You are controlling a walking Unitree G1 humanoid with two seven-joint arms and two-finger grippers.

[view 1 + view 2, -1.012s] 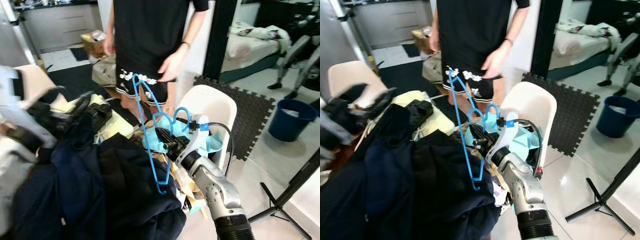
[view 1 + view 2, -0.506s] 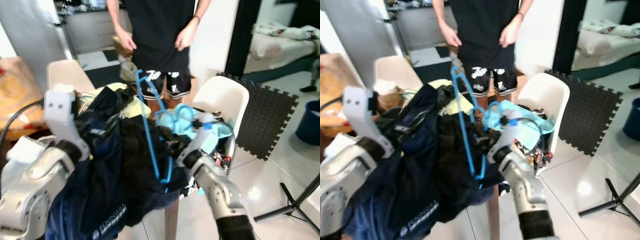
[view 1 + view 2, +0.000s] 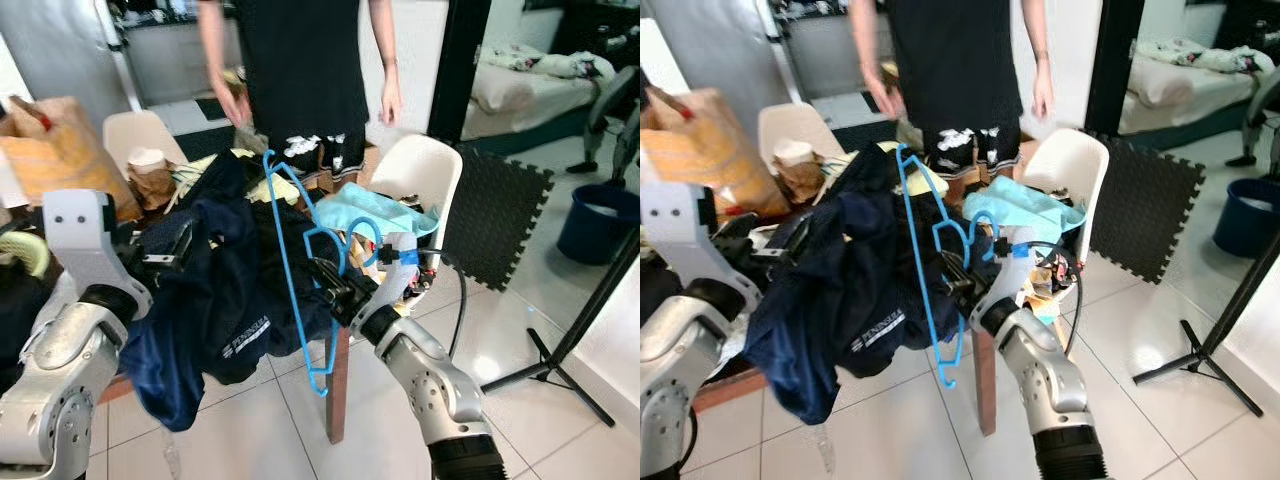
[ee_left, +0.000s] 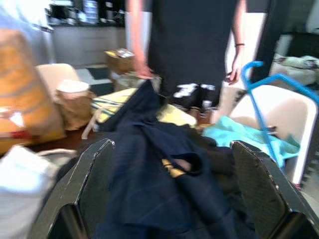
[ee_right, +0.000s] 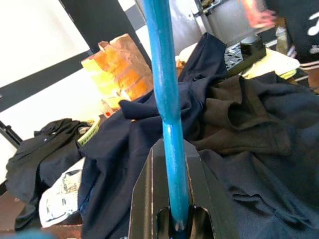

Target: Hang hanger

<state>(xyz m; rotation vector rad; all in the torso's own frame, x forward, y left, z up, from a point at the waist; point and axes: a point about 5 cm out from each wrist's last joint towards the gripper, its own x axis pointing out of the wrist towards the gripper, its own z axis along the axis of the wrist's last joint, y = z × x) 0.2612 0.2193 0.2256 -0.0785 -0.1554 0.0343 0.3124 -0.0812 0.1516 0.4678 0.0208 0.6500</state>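
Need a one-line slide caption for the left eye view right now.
Right gripper holds a blue hanger beside a navy garment lying on the table, a person behind.
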